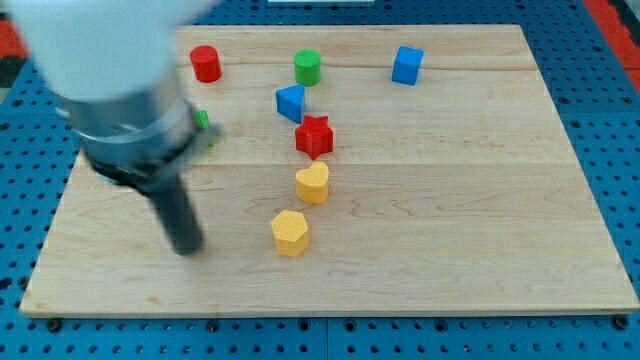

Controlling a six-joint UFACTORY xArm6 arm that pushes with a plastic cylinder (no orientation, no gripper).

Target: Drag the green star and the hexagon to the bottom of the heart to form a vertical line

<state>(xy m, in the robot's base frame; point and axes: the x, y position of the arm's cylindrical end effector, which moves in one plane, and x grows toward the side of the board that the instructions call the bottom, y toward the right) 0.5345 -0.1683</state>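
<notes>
The yellow heart (313, 183) lies near the board's middle. The yellow hexagon (290, 232) sits just below it, slightly to the view's left. The green star (203, 120) is at the upper left, mostly hidden behind the arm; only a small green edge shows. My tip (187, 247) moves fast just above the board at the lower left, about a hundred pixels left of the hexagon and well below the green star. It touches no block.
A red star (314, 136) sits just above the heart, with a blue triangle (291, 102) above that. A red cylinder (206, 63), a green cylinder (308, 67) and a blue cube (407, 65) line the top. The wooden board (480, 220) lies on a blue pegboard.
</notes>
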